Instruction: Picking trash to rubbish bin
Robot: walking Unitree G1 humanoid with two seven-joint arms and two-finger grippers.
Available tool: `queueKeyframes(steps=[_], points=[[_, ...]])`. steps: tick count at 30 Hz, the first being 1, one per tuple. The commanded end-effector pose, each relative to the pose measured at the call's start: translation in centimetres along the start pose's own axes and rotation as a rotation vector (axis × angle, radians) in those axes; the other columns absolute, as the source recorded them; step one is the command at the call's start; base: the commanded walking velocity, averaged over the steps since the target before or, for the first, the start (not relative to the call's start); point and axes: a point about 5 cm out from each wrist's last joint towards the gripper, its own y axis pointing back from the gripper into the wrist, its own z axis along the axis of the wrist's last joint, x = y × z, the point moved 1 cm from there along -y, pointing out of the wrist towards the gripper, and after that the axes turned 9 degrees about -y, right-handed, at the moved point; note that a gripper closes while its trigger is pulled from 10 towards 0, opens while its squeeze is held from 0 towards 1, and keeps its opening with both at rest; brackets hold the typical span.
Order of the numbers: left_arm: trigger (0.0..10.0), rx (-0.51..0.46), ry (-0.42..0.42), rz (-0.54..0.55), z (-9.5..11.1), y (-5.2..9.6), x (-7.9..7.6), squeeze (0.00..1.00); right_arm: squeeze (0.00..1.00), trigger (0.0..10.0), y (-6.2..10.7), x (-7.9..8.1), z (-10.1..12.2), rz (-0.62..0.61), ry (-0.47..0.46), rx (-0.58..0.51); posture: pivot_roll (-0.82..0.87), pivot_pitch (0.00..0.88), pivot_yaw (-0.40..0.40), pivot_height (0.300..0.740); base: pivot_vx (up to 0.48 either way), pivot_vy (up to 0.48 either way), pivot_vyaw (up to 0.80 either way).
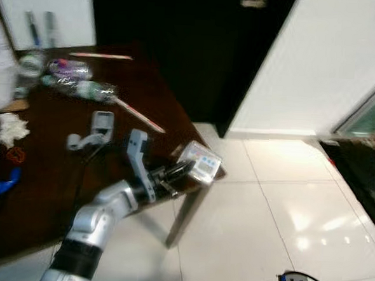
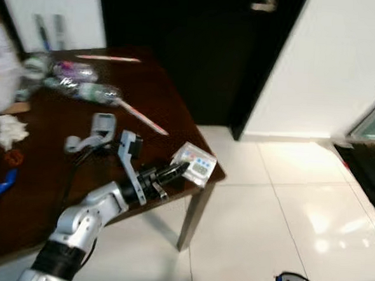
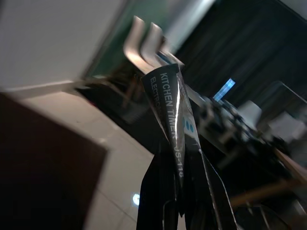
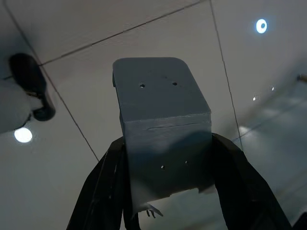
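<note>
Half-hidden, left end effector [image 1: 184, 169] pinches blurred kitchen timer package [image 1: 200, 161].

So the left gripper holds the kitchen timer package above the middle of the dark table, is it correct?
Not quite. The left gripper holds the kitchen timer package, but at the corner of the dark table, partly over the floor, as the left eye view shows.

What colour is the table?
Dark brown table, clearest in the right eye view.
</note>
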Motion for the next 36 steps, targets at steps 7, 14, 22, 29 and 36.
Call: queueKeyframes(steps=[7, 14, 22, 29, 36], points=[[10.0, 0.048, -0.014, -0.015, -1.4, -0.3, -0.3, 0.00, 0.00, 10.0, 0.0, -0.5, -0.6, -0.026, -0.003, 0.022, 0.08, 0.106, -0.075, 0.740, 0.000, 0.000, -0.76], [10.0, 0.060, -0.019, -0.020, -2.1, -0.4, -0.4, 0.00, 0.00, 10.0, 0.1, -0.6, -0.7, -0.043, 0.004, 0.030, 0.08, 0.105, -0.073, 0.740, 0.000, 0.000, -0.77], [10.0, 0.079, -0.030, -0.010, -2.9, -0.3, -0.2, 0.00, 0.00, 10.0, 0.1, -0.8, -0.8, -0.061, 0.004, 0.033, 0.07, 0.108, -0.072, 0.740, 0.000, 0.000, -0.77], [10.0, 0.061, -0.060, -0.030, -2.9, -0.4, -0.5, 0.00, 0.00, 10.0, 0.1, -1.1, -1.0, -0.076, 0.000, 0.037, 0.07, 0.108, -0.070, 0.740, 0.000, 0.000, -0.77], [10.0, 0.050, -0.106, 0.015, -3.0, -0.6, 0.0, 0.00, 0.00, 10.0, 0.1, -1.1, -1.0, -0.077, -0.004, 0.037, 0.07, 0.107, -0.069, 0.740, 0.000, 0.000, -0.77]])
